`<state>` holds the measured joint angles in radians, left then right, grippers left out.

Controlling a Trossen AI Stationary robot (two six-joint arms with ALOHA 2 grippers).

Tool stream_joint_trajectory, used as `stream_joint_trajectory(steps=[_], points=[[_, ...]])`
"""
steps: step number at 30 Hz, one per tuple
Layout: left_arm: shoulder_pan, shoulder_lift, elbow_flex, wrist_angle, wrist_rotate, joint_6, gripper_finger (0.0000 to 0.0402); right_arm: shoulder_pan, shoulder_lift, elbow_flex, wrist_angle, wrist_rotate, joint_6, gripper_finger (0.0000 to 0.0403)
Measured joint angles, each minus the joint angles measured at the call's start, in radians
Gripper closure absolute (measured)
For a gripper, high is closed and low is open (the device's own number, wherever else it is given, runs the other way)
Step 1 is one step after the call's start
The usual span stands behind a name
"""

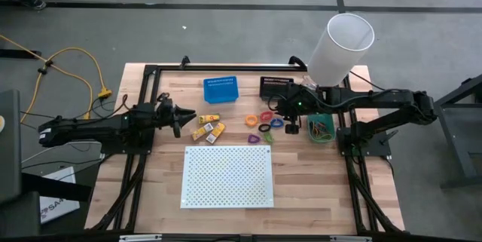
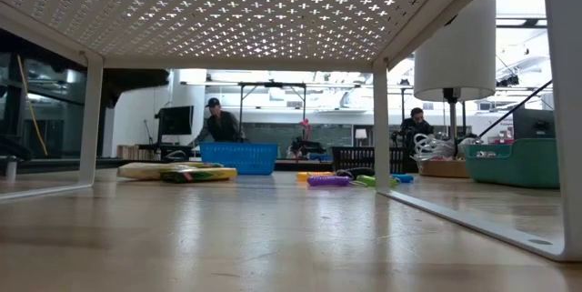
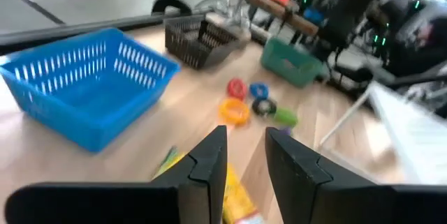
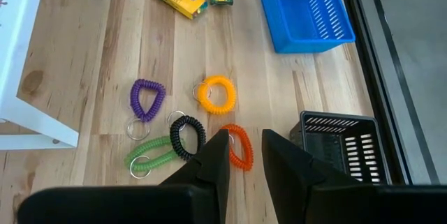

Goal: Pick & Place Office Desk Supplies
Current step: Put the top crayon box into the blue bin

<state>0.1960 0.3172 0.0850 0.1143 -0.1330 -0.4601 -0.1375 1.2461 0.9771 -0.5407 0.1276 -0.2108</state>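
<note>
6 coil loops (image 4: pixel 186 122), 3 bins (image 1: pixel 221 89)

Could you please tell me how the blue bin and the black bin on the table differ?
The blue bin is bright blue, while the black bin is dark. The blue bin looks larger than the black bin. In the high view, the blue bin sits nearer the left tool, the black bin nearer the right tool. Both have slotted walls, open tops, and look empty.

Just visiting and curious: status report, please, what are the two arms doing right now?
Left gripper open above yellow packets. Right gripper open over coiled loops, nothing held. Blue bin empty. Nothing in the way.
</note>
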Motion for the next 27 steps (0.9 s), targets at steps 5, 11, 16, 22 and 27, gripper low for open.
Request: stream_joint_trajectory(steps=[5,11,16,22,27], points=[[0.034,0.053,0.047,-0.049,0.000,-0.068,0.0306,0.000,0.000,0.000,0.000,0.000,0.000,0.0328],[0.061,0.170,0.092,-0.049,0.004,-0.091,0.0307,0.000,0.000,0.000,0.000,0.000,0.000,0.0328],[0.061,0.289,0.166,-0.097,0.051,-0.173,0.0307,0.000,0.000,0.000,0.000,0.000,0.000,0.0328],[0.061,0.427,0.279,-0.228,0.053,-0.220,0.0307,0.000,0.000,0.000,0.000,0.000,0.000,0.0328],[0.042,0.508,0.356,-0.282,0.054,-0.210,0.0307,0.000,0.000,0.000,0.000,0.000,0.000,0.0328]])
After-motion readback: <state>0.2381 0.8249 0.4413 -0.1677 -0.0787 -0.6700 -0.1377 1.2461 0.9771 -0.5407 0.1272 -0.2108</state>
